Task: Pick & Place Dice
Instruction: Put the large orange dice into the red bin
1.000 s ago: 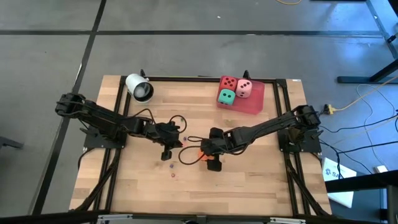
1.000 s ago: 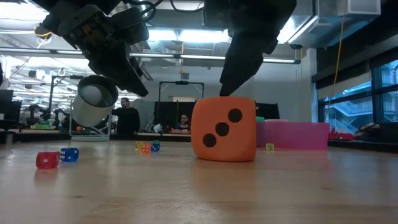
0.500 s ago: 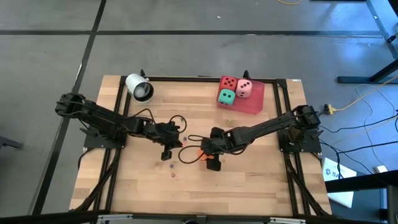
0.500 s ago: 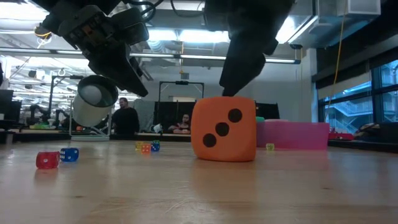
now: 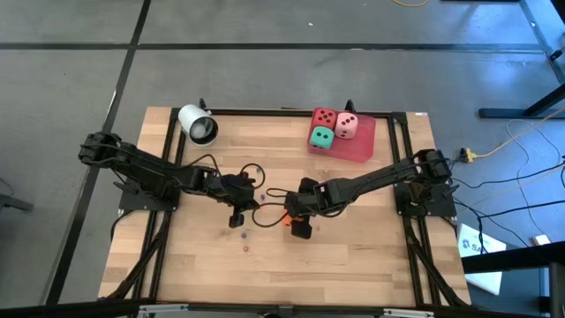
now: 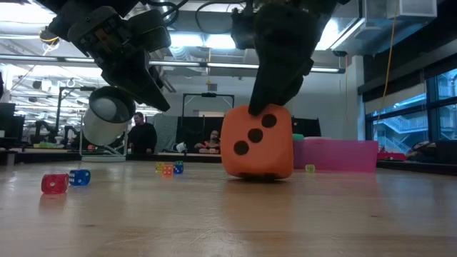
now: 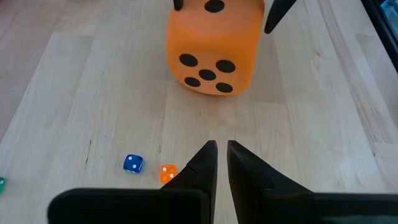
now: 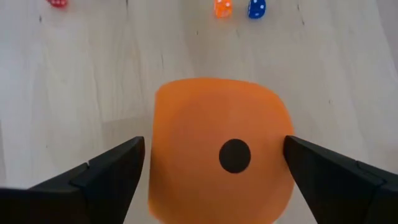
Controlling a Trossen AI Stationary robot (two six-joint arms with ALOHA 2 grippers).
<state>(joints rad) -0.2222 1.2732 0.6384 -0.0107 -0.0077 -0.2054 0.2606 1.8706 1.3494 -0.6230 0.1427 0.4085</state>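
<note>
Your left pincer (image 7: 216, 155) hangs nearly closed above the wooden worktop (image 7: 323, 124). Ahead sits the orange die (image 7: 211, 46), dark fingers (image 7: 277, 12) flanking it. Two tiny dice, blue (image 7: 132, 163) and orange (image 7: 166, 173), lie near your fingertips.

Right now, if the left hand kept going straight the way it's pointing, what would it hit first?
Most likely the orange die. It sits directly ahead of the shut left hand with only bare table between, and the right hand already straddles it. Depth is hard to judge.

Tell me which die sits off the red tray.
The orange die, mid-table between the right pincer's open fingers; the red, green and pink dice are on the tray.
</note>
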